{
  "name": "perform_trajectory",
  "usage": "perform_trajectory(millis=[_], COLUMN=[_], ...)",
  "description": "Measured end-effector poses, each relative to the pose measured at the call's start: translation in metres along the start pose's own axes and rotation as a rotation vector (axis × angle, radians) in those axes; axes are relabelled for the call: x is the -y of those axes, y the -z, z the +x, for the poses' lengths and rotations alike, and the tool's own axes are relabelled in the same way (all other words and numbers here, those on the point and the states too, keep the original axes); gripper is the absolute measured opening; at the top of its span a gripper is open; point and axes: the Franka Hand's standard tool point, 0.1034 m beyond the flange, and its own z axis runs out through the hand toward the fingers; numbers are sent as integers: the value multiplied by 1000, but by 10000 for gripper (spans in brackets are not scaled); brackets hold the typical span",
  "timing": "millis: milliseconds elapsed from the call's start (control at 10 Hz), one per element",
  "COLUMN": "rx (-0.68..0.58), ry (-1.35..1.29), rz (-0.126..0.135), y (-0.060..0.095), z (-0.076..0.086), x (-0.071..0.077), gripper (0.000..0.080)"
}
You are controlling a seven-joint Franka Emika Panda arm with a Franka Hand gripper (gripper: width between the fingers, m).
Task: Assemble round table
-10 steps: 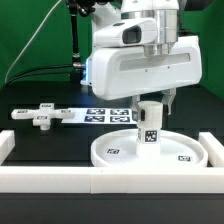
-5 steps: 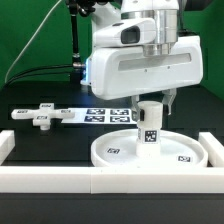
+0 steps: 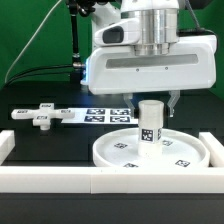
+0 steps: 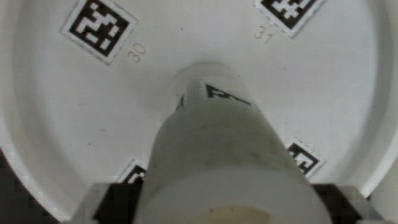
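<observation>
The white rimmed disc (image 3: 110,152) lies flat on the black table, near the front. The short thick post (image 3: 150,125) stands upright at its middle, with a small tag on its side. My gripper (image 3: 151,103) hangs straight above and is shut on the top of the post. In the wrist view the post (image 4: 217,150) fills the middle, with a dark pad (image 4: 125,192) tight against each side, and the tagged disc (image 4: 71,110) lies beneath. The cross-shaped piece (image 3: 40,116) lies loose at the exterior view's left.
The marker board (image 3: 100,114) lies flat behind the disc. Long white rails run along the front (image 3: 110,183), the left (image 3: 6,146) and the right (image 3: 215,150) of the work area. A dark stand with cables rises at the back.
My hand has turned about its vertical axis on the post. The tags on the disc have shifted round, so the disc has turned with it.
</observation>
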Motion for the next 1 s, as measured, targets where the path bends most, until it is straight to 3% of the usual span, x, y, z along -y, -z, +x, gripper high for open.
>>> perform_trajectory(millis=[300,500,700,900,1000], rx=[-2,-3,-17,-35,-49], ry=[-151,-144,4,45,34], rz=[0,1,7,18,18], y=[-1,0,18,50,57], z=[-1,0,-6,-12,-9], x=[-1,0,-11,-41,-48], gripper=[406,615,639,648,648])
